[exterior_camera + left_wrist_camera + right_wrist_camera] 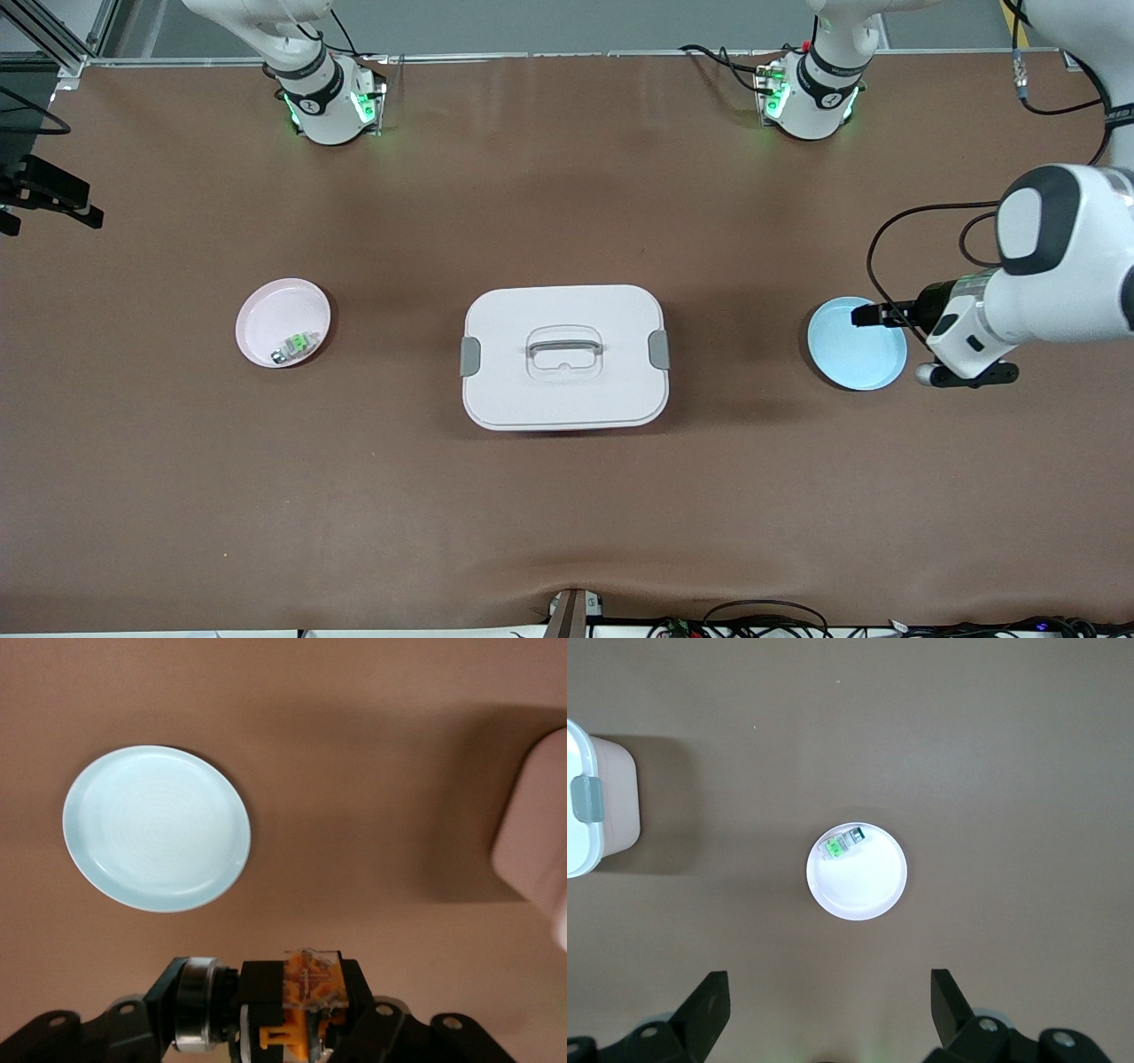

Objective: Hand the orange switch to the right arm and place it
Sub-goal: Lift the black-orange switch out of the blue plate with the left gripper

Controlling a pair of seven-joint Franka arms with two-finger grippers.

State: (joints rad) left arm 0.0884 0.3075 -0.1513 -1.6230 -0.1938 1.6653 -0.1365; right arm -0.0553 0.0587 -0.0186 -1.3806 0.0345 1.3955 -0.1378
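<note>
you are seeing the left gripper (864,315) hanging over the blue plate (864,363) toward the left arm's end of the desk, clenching the orange switch (307,992) between its fingers, so the switch is sitting in the air above that plate. the right gripper (830,1003) is hanging high over the pink plate (266,310) toward the right arm's end, fingers spread wide, gripping nothing. a small green-and-clear part (299,345) is lying in the pink plate. a white lidded box (564,356) is sitting mid-desk between the plates.

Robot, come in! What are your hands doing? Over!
Left gripper shut on orange switch, over blue plate. Right gripper open, high over pink plate, waiting. Handover not yet done; white box sits between plates.
</note>
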